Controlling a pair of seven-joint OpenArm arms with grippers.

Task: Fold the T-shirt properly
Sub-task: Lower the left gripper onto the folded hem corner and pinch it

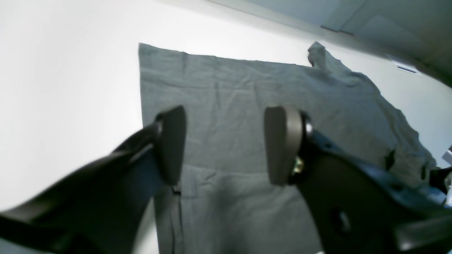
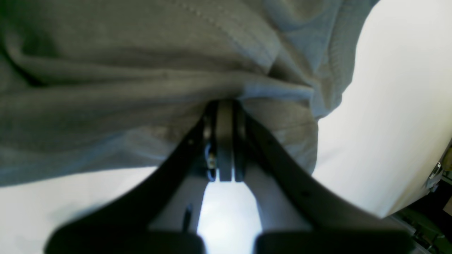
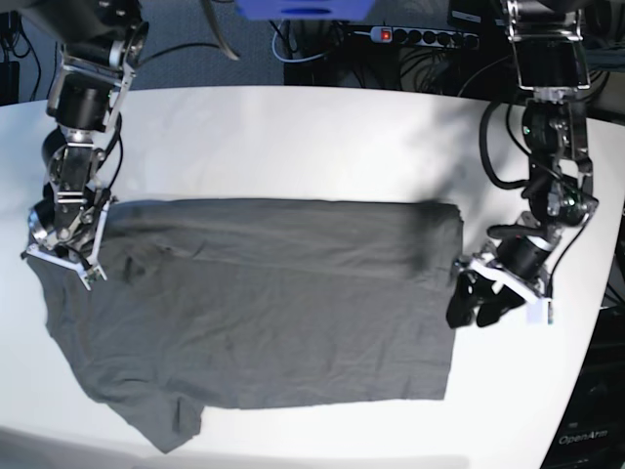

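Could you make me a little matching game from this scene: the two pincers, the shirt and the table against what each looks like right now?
Things:
1. left pincer
2. right pincer
3. T-shirt
4. table

States:
a. white and partly covered
b. dark grey, partly folded over
c. shut on cloth
d. open, holding nothing

Pairs: 1-d, 2-c, 3-b, 4-a
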